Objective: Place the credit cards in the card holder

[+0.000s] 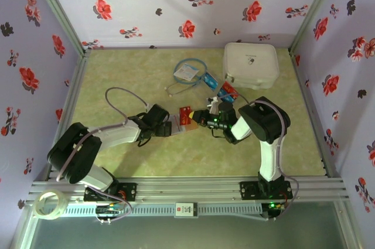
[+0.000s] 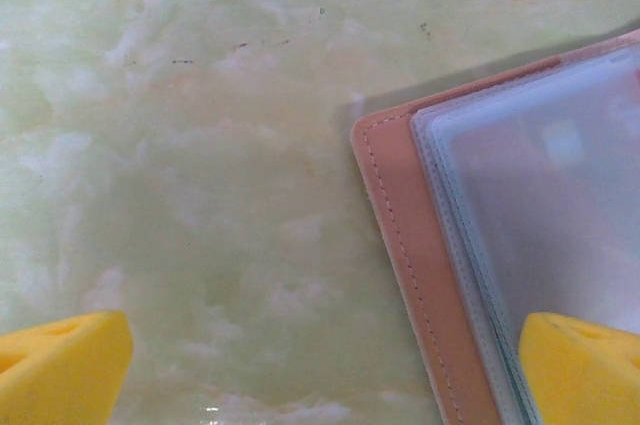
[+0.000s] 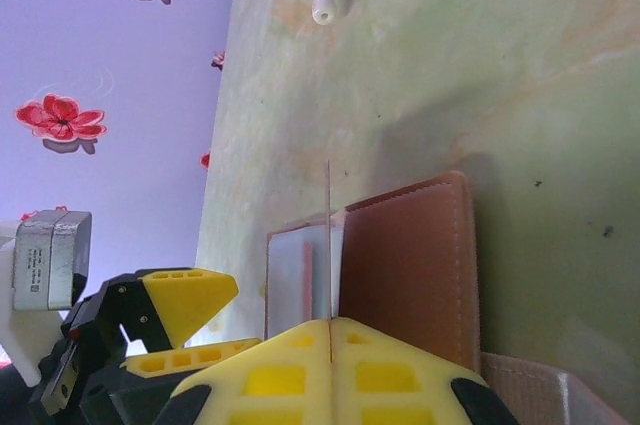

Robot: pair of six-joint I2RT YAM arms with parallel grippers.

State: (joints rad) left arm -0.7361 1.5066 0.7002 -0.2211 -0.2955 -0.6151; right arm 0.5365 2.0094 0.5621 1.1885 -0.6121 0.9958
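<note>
The card holder (image 1: pixel 179 127) lies open mid-table, with a pinkish-brown cover (image 3: pixel 410 265) and greyish sleeves (image 2: pixel 540 195). My right gripper (image 3: pixel 330 323) is shut on a red credit card (image 1: pixel 186 113). That card shows edge-on (image 3: pixel 329 235) and is held nearly flat over the sleeves (image 3: pixel 295 275). My left gripper (image 2: pixel 320 375) is open at the holder's left end, and one yellow finger (image 2: pixel 585 365) rests over the sleeves. In the top view the two grippers (image 1: pixel 169 127) (image 1: pixel 199 119) face each other across the holder. A red card (image 1: pixel 229 91) and a blue card (image 1: pixel 210 79) lie loose behind the right arm.
A blue stethoscope with a white tag lies at the back centre, and its earpiece shows in the right wrist view. A large white case (image 1: pixel 251 64) stands at the back right. Flowered walls enclose the table. A tape roll (image 1: pixel 48 203) sits outside at the front left.
</note>
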